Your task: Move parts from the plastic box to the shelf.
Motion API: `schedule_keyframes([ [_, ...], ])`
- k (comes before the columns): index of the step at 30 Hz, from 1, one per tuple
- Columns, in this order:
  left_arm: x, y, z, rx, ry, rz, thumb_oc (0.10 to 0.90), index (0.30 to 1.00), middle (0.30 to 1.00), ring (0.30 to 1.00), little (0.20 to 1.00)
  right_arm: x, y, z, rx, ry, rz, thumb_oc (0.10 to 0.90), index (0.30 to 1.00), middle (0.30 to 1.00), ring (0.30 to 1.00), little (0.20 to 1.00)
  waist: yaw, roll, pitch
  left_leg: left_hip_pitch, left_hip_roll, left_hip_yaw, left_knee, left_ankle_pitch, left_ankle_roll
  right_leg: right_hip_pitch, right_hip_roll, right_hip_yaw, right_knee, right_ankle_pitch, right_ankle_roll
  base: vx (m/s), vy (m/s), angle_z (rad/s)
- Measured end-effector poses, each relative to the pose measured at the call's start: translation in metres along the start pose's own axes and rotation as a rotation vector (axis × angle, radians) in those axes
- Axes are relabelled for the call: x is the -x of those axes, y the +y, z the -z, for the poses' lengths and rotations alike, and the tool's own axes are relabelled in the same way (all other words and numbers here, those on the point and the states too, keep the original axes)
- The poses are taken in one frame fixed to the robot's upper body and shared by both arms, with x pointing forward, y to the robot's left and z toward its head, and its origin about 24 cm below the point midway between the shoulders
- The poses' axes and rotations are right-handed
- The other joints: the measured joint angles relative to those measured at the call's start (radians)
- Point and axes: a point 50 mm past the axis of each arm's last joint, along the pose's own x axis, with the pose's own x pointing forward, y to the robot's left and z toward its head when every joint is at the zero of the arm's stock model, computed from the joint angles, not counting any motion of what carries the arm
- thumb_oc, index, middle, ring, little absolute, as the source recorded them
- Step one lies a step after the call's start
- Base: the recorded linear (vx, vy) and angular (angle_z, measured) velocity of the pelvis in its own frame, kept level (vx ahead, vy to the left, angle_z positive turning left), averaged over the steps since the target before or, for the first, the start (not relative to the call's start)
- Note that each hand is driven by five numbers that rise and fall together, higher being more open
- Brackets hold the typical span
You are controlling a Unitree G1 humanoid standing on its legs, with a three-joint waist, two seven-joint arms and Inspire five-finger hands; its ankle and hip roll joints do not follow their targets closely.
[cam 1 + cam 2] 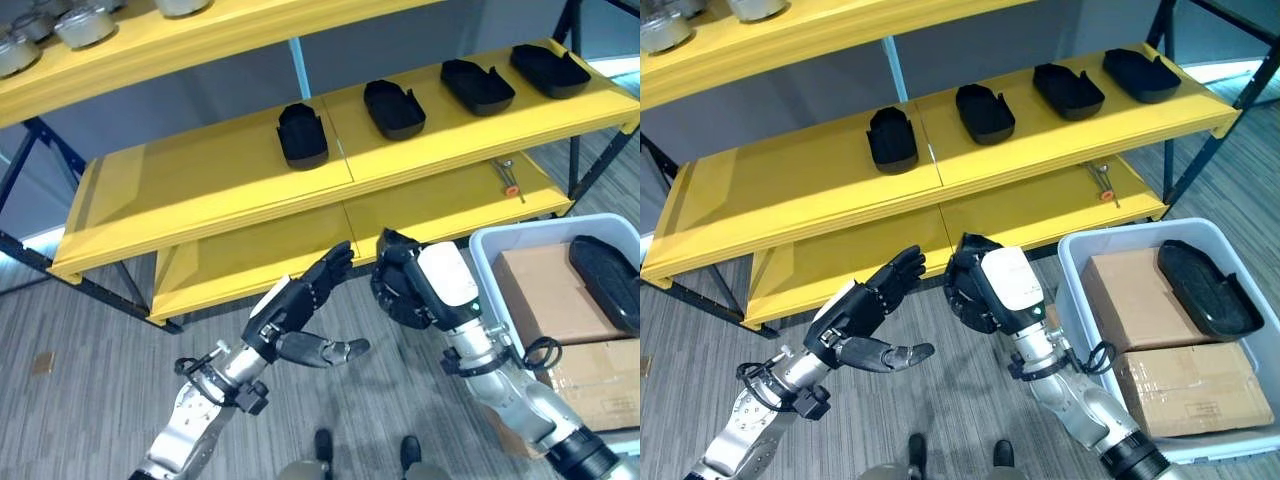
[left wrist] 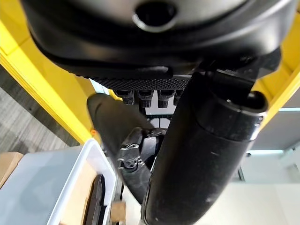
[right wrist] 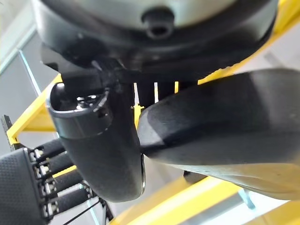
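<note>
Grey plank floor under yellow shelf, four black parts in row on middle level. Plastic box at 4 o'clock: one part left on cardboard cartons. Right hand holds black part, fingers curled round it; left hand beside, fingers apart. Risk: loose hold, part drops to floor before shelf.

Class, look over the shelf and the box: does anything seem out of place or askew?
A small tool with a red tip lies alone on the lower shelf, unlike the four black parts lined up on the middle shelf. Otherwise nothing stands out.
</note>
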Motion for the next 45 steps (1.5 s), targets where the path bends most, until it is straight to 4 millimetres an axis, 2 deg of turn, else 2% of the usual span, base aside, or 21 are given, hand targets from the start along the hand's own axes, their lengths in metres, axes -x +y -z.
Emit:
schedule_keyframes([
  [4,-0.002,0.002,0.0,-0.013,0.008,0.013,0.9,1.0,1.0,1.0,1.0,-0.003,-0.025,0.013,0.065,0.011,0.047,0.4,0.3,0.3,0.3,0.3,-0.005,-0.033,0.02,-0.044,0.096,-0.008,0.036,-0.038,-0.054,0.0,-0.094,0.04,-0.021,0.021,0.037,0.04,0.465,-0.26],
  [6,-0.002,-0.003,0.004,0.004,0.017,0.028,0.9,1.0,1.0,1.0,1.0,-0.007,-0.038,0.02,0.103,0.024,0.07,0.4,0.3,0.3,0.3,0.3,-0.026,-0.002,0.019,-0.084,0.104,-0.057,0.038,0.024,0.003,0.0,-0.163,0.058,-0.018,0.019,0.111,0.04,0.613,-0.19],
  [8,-0.002,-0.003,0.006,0.009,0.022,0.023,0.9,1.0,1.0,1.0,1.0,-0.011,-0.041,0.021,0.112,0.015,0.072,0.4,0.3,0.3,0.3,0.3,-0.023,0.016,0.019,-0.074,0.067,-0.084,0.058,-0.072,-0.041,-0.003,-0.204,0.091,-0.022,0.027,0.165,0.04,0.611,-0.28],
  [9,-0.003,0.001,0.007,0.001,0.026,0.014,0.9,1.0,1.0,1.0,1.0,-0.011,-0.038,0.019,0.097,0.017,0.077,0.4,0.3,0.3,0.3,0.3,-0.025,-0.004,0.03,-0.084,0.013,-0.083,0.081,-0.104,-0.086,-0.006,-0.257,0.087,-0.015,0.044,0.161,0.02,0.455,-0.06],
  [10,-0.004,0.005,0.006,-0.009,0.029,-0.01,0.9,1.0,1.0,1.0,1.0,-0.011,-0.033,0.017,0.075,0.019,0.073,0.4,0.3,0.3,0.3,0.3,-0.015,-0.031,0.055,-0.095,-0.042,-0.07,0.13,-0.129,-0.056,-0.02,-0.301,0.084,0.006,0.1,0.149,0.0,0.499,0.0],
  [11,-0.002,0.008,0.008,-0.01,0.042,-0.034,0.9,1.0,1.0,1.0,1.0,-0.009,-0.027,0.014,0.059,0.01,0.041,0.4,0.3,0.3,0.3,0.3,-0.008,-0.025,0.069,-0.108,-0.056,-0.069,0.181,-0.148,-0.039,-0.022,-0.316,0.087,0.017,0.153,0.142,-0.02,0.469,0.06],
  [13,0.004,0.014,0.009,-0.028,0.061,-0.069,0.9,1.0,1.0,1.0,1.0,0.002,-0.018,0.008,0.022,-0.024,-0.023,0.4,0.3,0.3,0.3,0.3,0.035,-0.019,0.074,-0.087,-0.075,-0.049,0.193,-0.162,-0.008,-0.02,-0.265,0.052,0.095,0.124,0.159,-0.04,0.681,-0.08],
  [16,0.007,0.025,0.004,-0.1,0.084,-0.064,0.9,1.0,1.0,1.0,1.0,0.008,-0.022,-0.004,-0.014,-0.034,0.019,0.4,0.3,0.3,0.3,0.3,0.053,-0.047,0.075,-0.144,-0.141,-0.06,0.271,-0.197,0.039,-0.015,-0.324,0.012,0.096,0.22,0.099,-0.05,0.537,0.23],
  [20,0.018,0.026,0.005,-0.086,0.099,-0.067,0.9,1.0,1.0,1.0,1.0,-0.01,-0.02,-0.021,-0.085,-0.078,0.102,0.4,0.3,0.3,0.3,0.3,0.114,-0.079,0.074,-0.118,-0.164,0.012,0.247,-0.174,0.089,-0.062,-0.354,-0.103,0.036,0.483,0.034,-0.01,0.363,-0.38],
  [21,0.025,0.025,0.009,-0.077,0.118,-0.081,0.9,1.0,1.0,1.0,1.0,-0.014,-0.018,-0.028,-0.119,-0.109,0.124,0.4,0.3,0.3,0.3,0.3,0.143,-0.099,0.061,-0.096,-0.166,0.056,0.206,-0.159,0.115,-0.066,-0.326,-0.217,0.109,0.35,0.116,0.03,0.373,-0.87],
  [23,0.028,0.023,0.008,-0.069,0.112,-0.081,0.9,1.0,1.0,1.0,1.0,-0.016,-0.022,-0.03,-0.114,-0.123,0.139,0.4,0.3,0.3,0.3,0.3,0.148,-0.105,0.057,-0.091,-0.175,0.039,0.177,-0.143,0.136,-0.064,-0.285,-0.238,0.15,0.264,0.16,0.05,0.285,-0.19],
  [25,0.024,0.021,0.007,-0.058,0.1,-0.077,0.9,1.0,1.0,1.0,1.0,-0.015,-0.02,-0.03,-0.112,-0.108,0.127,0.4,0.3,0.3,0.3,0.3,0.114,-0.082,0.05,-0.076,-0.152,-0.007,0.113,-0.102,0.149,-0.056,-0.173,-0.176,0.199,0.081,0.135,0.03,0.128,0.47],
  [27,0.021,0.022,-0.001,-0.079,0.076,-0.056,0.9,1.0,1.0,1.0,1.0,-0.013,-0.019,-0.03,-0.107,-0.116,0.103,0.4,0.3,0.3,0.3,0.3,0.125,-0.107,0.032,-0.064,-0.16,-0.002,0.039,-0.061,0.126,-0.066,-0.045,-0.19,0.214,-0.01,0.131,0.08,0.114,0.18],
  [29,0.017,0.018,0.0,-0.06,0.068,-0.053,0.9,1.0,1.0,1.0,1.0,-0.012,-0.017,-0.03,-0.099,-0.122,0.082,0.4,0.3,0.3,0.3,0.3,0.114,-0.115,0.024,-0.066,-0.183,-0.02,0.023,-0.047,0.123,-0.045,0.039,-0.156,0.157,-0.064,0.056,0.1,0.065,0.2],
  [30,0.014,0.014,0.002,-0.05,0.065,-0.039,0.9,1.0,1.0,1.0,1.0,-0.011,-0.017,-0.029,-0.089,-0.124,0.073,0.4,0.3,0.3,0.3,0.3,0.102,-0.108,0.021,-0.068,-0.193,-0.038,0.016,-0.039,0.115,-0.018,0.069,-0.12,0.102,-0.061,0.009,0.12,0.056,0.47],
  [31,0.012,0.009,0.004,-0.032,0.06,-0.03,0.9,1.0,1.0,1.0,1.0,-0.01,-0.015,-0.028,-0.081,-0.124,0.061,0.4,0.3,0.3,0.3,0.3,0.086,-0.095,0.016,-0.072,-0.194,-0.056,0.007,-0.031,0.109,0.002,0.089,-0.093,0.063,-0.044,0.017,0.12,0.059,0.51],
  [32,0.009,0.004,0.004,-0.017,0.05,-0.014,0.9,1.0,1.0,1.0,1.0,-0.009,-0.014,-0.026,-0.073,-0.119,0.05,0.4,0.3,0.3,0.3,0.3,0.071,-0.087,0.011,-0.082,-0.201,-0.085,0.006,-0.019,0.109,0.014,0.12,-0.013,0.042,-0.039,0.017,0.09,0.046,1.3],
  [33,-0.004,-0.002,0.005,-0.006,0.027,0.028,0.9,1.0,1.0,1.0,1.0,-0.006,-0.015,-0.02,-0.047,-0.108,0.028,0.4,0.3,0.3,0.3,0.3,0.013,-0.074,0.007,-0.113,-0.217,-0.178,0.017,-0.004,0.111,0.021,0.185,0.16,0.029,-0.062,-0.002,0.13,0.019,1.47],
  [34,-0.012,-0.005,0.002,-0.007,0.009,0.06,0.9,1.0,1.0,1.0,1.0,-0.006,-0.014,-0.015,-0.015,-0.103,0.008,0.4,0.3,0.3,0.3,0.3,0.007,-0.07,0.005,-0.124,-0.219,-0.197,0.0,0.007,0.103,0.022,0.198,0.224,0.014,-0.055,-0.025,0.17,-0.004,1.3],
  [38,-0.013,-0.004,0.002,-0.017,0.009,0.074,0.9,1.0,1.0,1.0,1.0,0.005,-0.003,0.002,0.008,-0.055,-0.059,0.4,0.3,0.3,0.3,0.3,0.03,-0.06,-0.001,-0.134,-0.22,-0.191,0.01,-0.006,0.1,0.047,0.193,0.195,-0.015,-0.029,-0.045,0.21,-0.01,0.19],
  [45,-0.007,-0.006,0.006,-0.001,0.024,0.061,0.9,1.0,1.0,1.0,1.0,0.006,0.003,-0.003,0.009,-0.096,-0.091,0.4,0.3,0.3,0.3,0.3,0.018,-0.059,0.0,-0.136,-0.257,-0.158,0.097,-0.026,0.095,0.072,0.177,0.157,0.038,-0.099,-0.042,0.16,-0.006,0.19],
])
